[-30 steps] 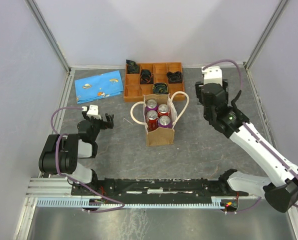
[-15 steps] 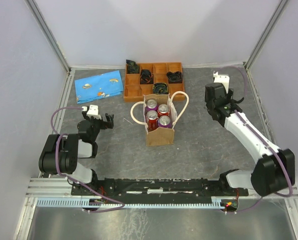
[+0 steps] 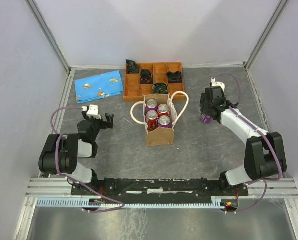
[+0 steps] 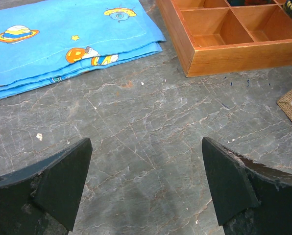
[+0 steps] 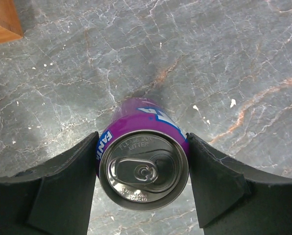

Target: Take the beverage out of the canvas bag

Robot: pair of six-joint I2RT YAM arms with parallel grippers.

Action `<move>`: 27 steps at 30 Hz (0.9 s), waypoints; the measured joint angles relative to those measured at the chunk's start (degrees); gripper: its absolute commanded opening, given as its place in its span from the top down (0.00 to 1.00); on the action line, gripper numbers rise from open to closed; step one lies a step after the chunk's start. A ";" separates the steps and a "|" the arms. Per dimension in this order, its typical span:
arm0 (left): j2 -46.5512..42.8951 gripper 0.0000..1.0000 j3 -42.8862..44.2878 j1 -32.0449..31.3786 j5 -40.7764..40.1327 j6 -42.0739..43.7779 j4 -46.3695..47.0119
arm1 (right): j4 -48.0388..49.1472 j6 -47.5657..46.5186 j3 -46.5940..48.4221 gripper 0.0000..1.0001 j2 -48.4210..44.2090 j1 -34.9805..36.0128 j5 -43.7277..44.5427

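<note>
Right gripper point(image 5: 143, 182) has come down over the last second, fingers pressed against a purple aluminium soda can point(image 3: 205, 118). The can is well right of the tan canvas bag point(image 3: 159, 135) and apparently stands on the grey marbled table point(image 5: 234, 58). Four bagged cans point(image 3: 157, 114) remain. Left gripper point(image 4: 146, 186) is spread and empty.

Four cans point(image 3: 157, 114) are held in the canvas bag point(image 3: 160, 135); a tray point(image 3: 154, 64) is set just behind it, a cloth point(image 3: 99, 85) left of that (a fifth can point(image 3: 205, 118) stands apart, right of the bag).
</note>
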 measured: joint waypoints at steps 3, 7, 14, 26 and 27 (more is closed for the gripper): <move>0.00 0.01 0.00 0.00 0.00 0.00 0.00 | 0.59 0.42 0.00 0.94 1.16 -0.20 -0.52; 0.00 0.01 0.00 0.00 0.00 0.02 0.00 | 0.55 0.98 0.92 0.76 2.89 -0.26 -0.42; 0.00 0.01 0.00 0.00 0.00 0.00 0.00 | -0.74 1.68 4.13 0.17 5.79 -0.37 -0.22; 0.00 0.01 0.00 0.00 0.00 0.00 0.00 | -2.89 2.54 5.49 0.02 4.94 -0.37 1.33; 0.00 0.01 0.00 0.00 0.00 0.00 0.00 | -3.23 2.54 5.49 0.03 4.00 -0.35 1.62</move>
